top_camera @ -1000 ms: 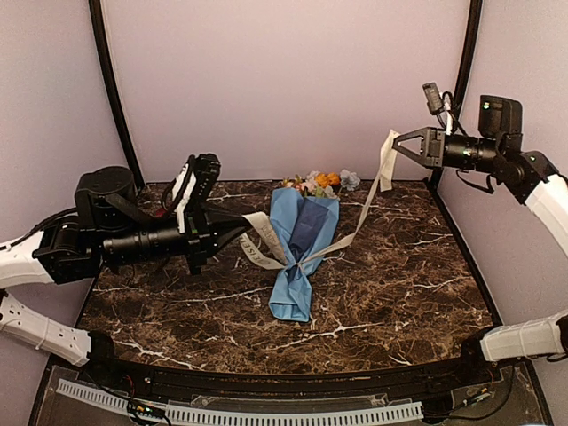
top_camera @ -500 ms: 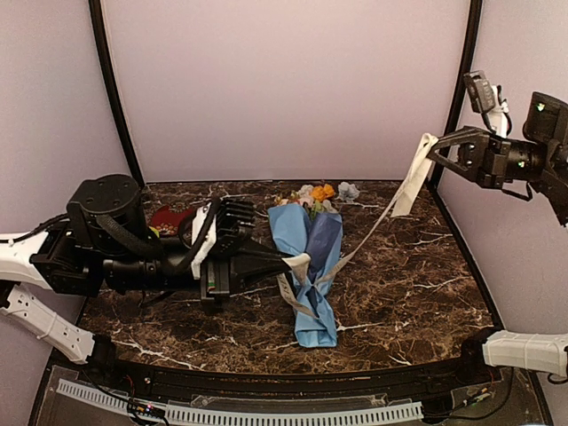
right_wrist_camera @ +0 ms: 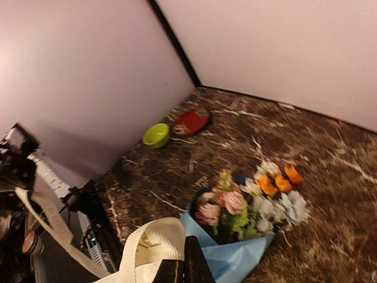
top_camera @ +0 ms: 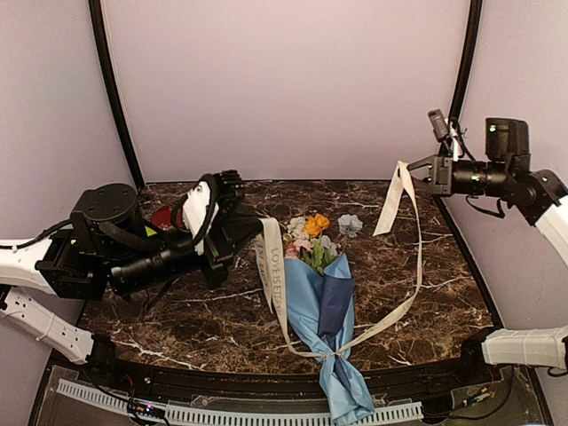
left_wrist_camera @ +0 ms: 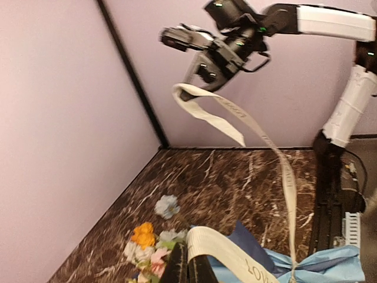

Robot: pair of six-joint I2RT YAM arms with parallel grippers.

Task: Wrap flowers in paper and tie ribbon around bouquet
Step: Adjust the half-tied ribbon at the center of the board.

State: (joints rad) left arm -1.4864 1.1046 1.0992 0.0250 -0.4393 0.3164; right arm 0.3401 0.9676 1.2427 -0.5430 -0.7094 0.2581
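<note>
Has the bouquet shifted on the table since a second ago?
Yes. The bouquet has slid toward the table's near edge, slightly rightward; its paper tail now overhangs it.

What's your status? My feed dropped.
Left gripper shut on ribbon; right gripper shut on its other end. Ribbon looped round bouquet, near edge. Nothing blocking.

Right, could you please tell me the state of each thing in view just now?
bouquet: wrapped in paper, lying on the table.
ribbon: looped round the bouquet's narrow end, both ends held up.
left end effector: shut on one ribbon end.
right end effector: shut on the other ribbon end.
blue bloom: sticking out of the bouquet's side.
</note>
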